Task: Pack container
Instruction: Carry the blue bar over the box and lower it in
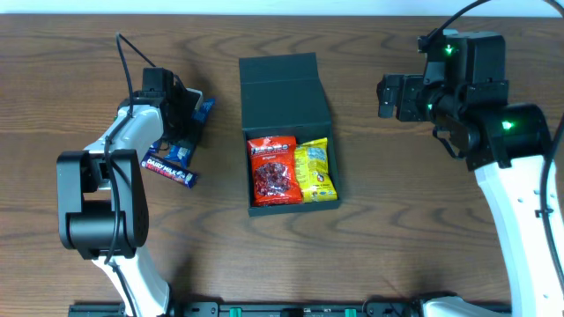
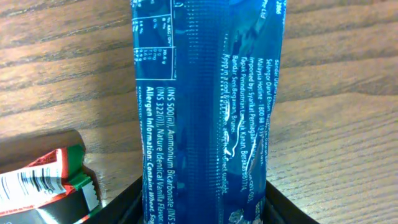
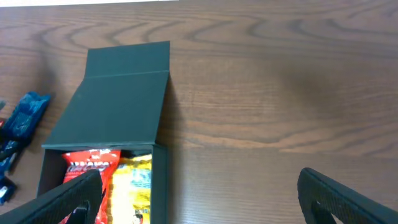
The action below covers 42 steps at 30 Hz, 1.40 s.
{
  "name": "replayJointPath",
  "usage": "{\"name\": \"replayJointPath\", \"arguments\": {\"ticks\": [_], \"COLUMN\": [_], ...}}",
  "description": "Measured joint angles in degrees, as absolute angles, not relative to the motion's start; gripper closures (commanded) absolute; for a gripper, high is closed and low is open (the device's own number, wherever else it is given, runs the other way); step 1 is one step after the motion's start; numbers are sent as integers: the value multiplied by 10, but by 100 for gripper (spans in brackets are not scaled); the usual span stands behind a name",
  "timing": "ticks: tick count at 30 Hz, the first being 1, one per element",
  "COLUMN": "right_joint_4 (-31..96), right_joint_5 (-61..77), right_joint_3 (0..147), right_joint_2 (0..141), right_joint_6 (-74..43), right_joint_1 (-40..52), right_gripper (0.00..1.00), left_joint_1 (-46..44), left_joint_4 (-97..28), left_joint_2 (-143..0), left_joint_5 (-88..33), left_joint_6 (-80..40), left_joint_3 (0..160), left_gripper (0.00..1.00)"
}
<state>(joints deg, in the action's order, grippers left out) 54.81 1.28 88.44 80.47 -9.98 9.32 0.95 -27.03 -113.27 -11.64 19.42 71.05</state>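
One red packet (image 3: 90, 167), one yellow packet (image 3: 138, 180), both cropped inside container (image 3: 118, 106), blue packet (image 2: 205, 106) ends cut off, left gripper (image 2: 199, 210) straddling it, grip unclear, right gripper (image 3: 199, 186) fingers apart.

Overhead: bright, even light from above, with only soft, short shadows hugging the container (image 1: 286, 84) on the bench (image 1: 397, 229). Left wrist: blue packet (image 2: 205, 106) is very close, with glare streaks on its foil and small print a bit soft. Right wrist: my right gripper (image 3: 205, 205) is dark and blurred at the bottom, far bench edge blown out white.
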Motion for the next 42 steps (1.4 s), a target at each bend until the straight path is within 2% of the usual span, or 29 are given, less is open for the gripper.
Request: {"name": "replayJointPath", "arguments": {"ticks": [9,13,19,25,28,34,42], "right_joint_4": [548,547,545,544,544,544,530], "right_joint_5": [12,10,-5,-12,-13,-13,-13], "right_joint_3": [884,884,884,884,884,884,884], "right_joint_2": [805,805,805,805,805,805,805], "right_joint_6": [-100,-100,-100,-102,-105,-111,-111], "right_joint_1": [83,81,68,31,5,-70,-160], "right_gripper": [1,1,1,1,1,1,1], "left_joint_1": [-1,-9,-27,-74,-114,-199,-332], "left_joint_4": [-270,-276,-334,-421,-432,-481,-514], "left_joint_2": [-1133,-1133,-1133,-1133,-1133,-1133,-1133], "left_joint_5": [-127,-131,-145,-150,-152,-160,-146], "left_joint_6": [168,146,126,73,-11,-198,-344], "left_joint_3": [721,728,809,928,965,969,969], "left_gripper": [63,71,94,94,94,94,94]}}
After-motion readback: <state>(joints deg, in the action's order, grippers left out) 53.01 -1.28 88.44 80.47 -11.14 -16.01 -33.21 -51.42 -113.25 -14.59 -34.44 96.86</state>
